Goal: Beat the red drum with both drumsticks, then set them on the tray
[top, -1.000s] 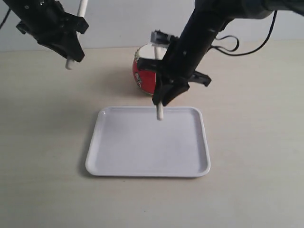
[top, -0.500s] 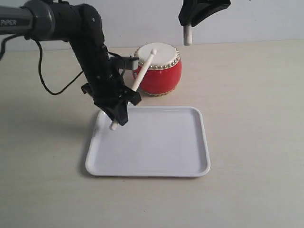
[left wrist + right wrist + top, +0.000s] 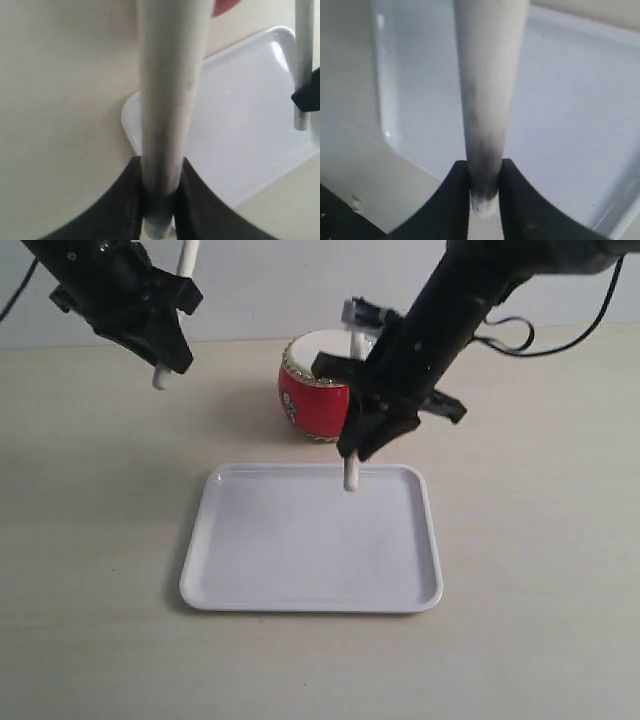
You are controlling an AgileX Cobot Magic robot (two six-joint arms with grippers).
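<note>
The red drum (image 3: 308,392) stands behind the white tray (image 3: 250,560), partly hidden by my right arm. My right gripper (image 3: 362,443) is shut on one drumstick (image 3: 351,476). That stick's lower end hangs over the tray's far edge, and its upper part points up at the drum's cream top. My left gripper (image 3: 166,352) is raised at the far left, well clear of the drum, shut on the other drumstick (image 3: 186,260). In the left wrist view that gripper (image 3: 161,200) clamps its stick (image 3: 170,90) above the tray (image 3: 240,125). The right wrist view has its gripper (image 3: 484,195) clamping its stick (image 3: 487,85) over the tray (image 3: 570,100).
Everything rests on a pale wooden table (image 3: 530,570) with a light wall behind it. Black cables trail from both arms at the back. The right arm's drumstick (image 3: 303,65) shows at the edge of the left wrist view.
Half a second ago the left arm was low with its stick on the drum and the right arm was raised. Now the left arm is up and the right arm is down by the drum.
</note>
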